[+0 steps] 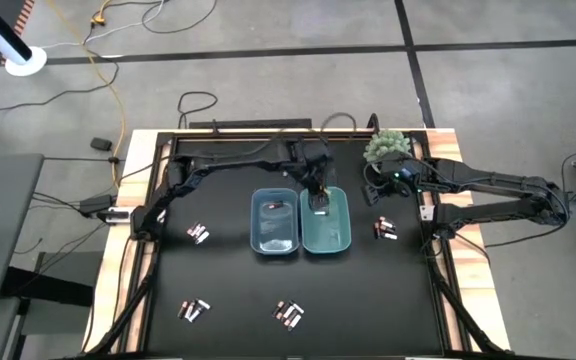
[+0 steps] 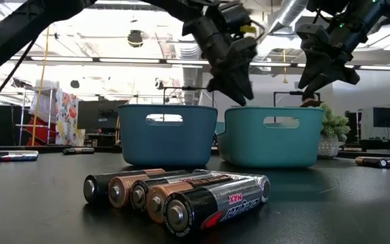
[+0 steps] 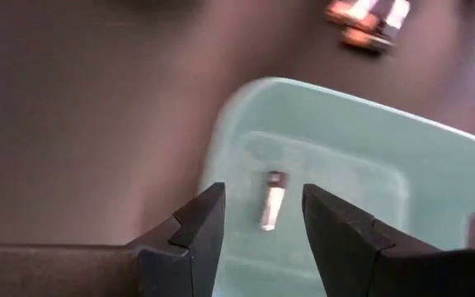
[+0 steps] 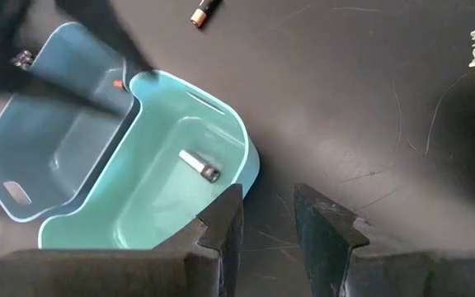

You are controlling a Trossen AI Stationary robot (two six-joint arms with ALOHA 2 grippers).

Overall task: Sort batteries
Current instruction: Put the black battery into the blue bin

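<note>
My left gripper hangs open over the teal bin; in the left wrist view its fingers frame one silvery battery lying on the bin floor. The blue bin stands against the teal bin's left side, with a battery at its far end. My right gripper is open above the bare table, just right of the teal bin. Loose batteries lie in groups on the table: left, right, near left and near middle.
A small potted plant stands at the far right of the table behind my right arm. The near cluster of batteries lies side by side in front of the bins. Black mat between the bins and the near edge holds two groups of batteries.
</note>
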